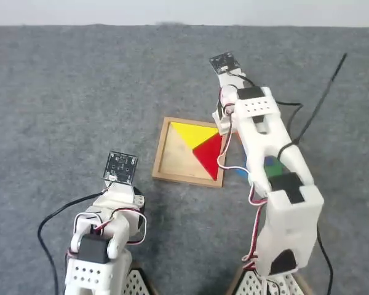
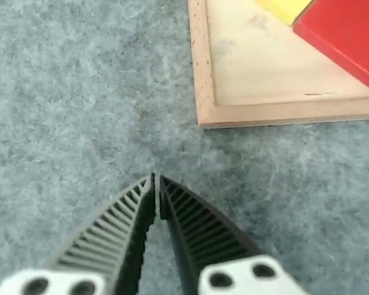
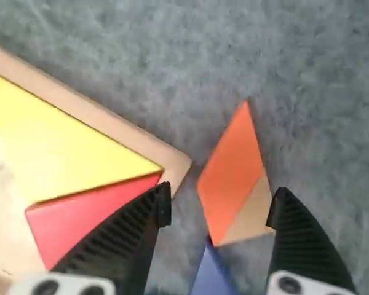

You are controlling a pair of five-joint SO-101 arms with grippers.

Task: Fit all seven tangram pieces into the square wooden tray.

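2/7 in: yellow triangle (image 1: 190, 132) and red triangle (image 1: 210, 153) sit in tray (image 1: 166, 169), right gripper (image 3: 221, 193) open, empty, straddling orange piece (image 3: 230, 166) just outside tray corner, left gripper (image 2: 157, 181) closed on nothing.

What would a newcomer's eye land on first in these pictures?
The square wooden tray sits mid-table on the grey carpet, holding a yellow triangle and a red triangle edge to edge, with the rest of its floor bare. Just outside one tray corner, the right claw stands open over an orange piece on the carpet. The left claw is shut above carpet near another tray corner.
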